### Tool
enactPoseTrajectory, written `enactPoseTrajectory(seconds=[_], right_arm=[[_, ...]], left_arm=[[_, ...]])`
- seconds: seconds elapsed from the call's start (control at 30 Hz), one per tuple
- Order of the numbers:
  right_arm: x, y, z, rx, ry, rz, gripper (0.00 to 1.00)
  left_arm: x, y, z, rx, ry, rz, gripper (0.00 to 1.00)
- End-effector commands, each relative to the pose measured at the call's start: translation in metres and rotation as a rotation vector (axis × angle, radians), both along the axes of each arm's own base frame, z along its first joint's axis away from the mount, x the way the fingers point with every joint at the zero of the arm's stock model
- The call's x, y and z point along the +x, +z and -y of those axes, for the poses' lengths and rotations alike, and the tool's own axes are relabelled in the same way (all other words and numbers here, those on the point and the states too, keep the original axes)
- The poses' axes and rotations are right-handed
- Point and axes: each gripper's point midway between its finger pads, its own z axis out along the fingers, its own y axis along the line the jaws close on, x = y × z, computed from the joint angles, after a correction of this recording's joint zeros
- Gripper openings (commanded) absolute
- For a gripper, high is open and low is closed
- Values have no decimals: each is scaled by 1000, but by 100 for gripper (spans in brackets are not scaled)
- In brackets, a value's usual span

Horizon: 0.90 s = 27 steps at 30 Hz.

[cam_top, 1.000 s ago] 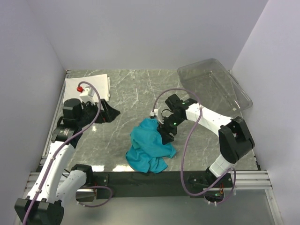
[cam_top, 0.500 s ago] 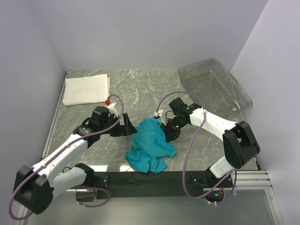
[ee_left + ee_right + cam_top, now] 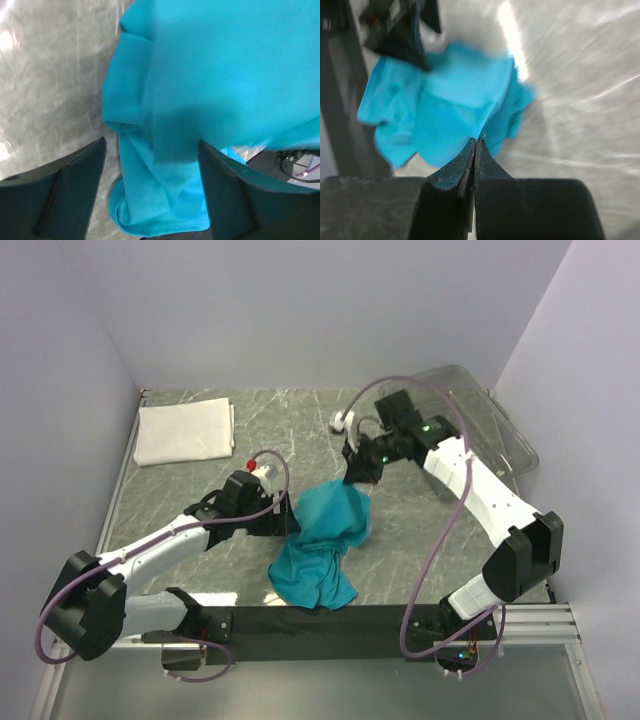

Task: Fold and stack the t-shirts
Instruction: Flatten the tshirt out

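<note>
Top external view: the teal t-shirt (image 3: pixel 322 545) hangs crumpled at centre. The left claw (image 3: pixel 287 518), jaws spread, straddles its edge; the right claw (image 3: pixel 357 477) pinches its top. The white t-shirt (image 3: pixel 185 432) lies folded beyond. Likely the spreading-out step; next, the left claw needs to clamp.

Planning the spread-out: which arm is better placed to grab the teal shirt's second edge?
Left, probably: the left gripper is open beside the teal t-shirt, while the right gripper is shut on its lifted edge.
</note>
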Motion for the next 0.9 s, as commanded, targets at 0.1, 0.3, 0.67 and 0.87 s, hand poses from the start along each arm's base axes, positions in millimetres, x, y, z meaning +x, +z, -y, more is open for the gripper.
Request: enactPoseTrajectory(seconds=[0.1,0.3,0.67,0.87], right_arm=[[31,90,-5,97,-30,204,0],[70,158,-4,152,-167,399,0],[75,254,-1,290,-234,603,0],[64,256,0,294,-194,610,0]], left_arm=[[33,64,19,-91,-29,229,41],[49,123,-7,-74,115,402,52],[32,100,-11,-56,42,400,83],[56,112,15,-28,-101,500,84]])
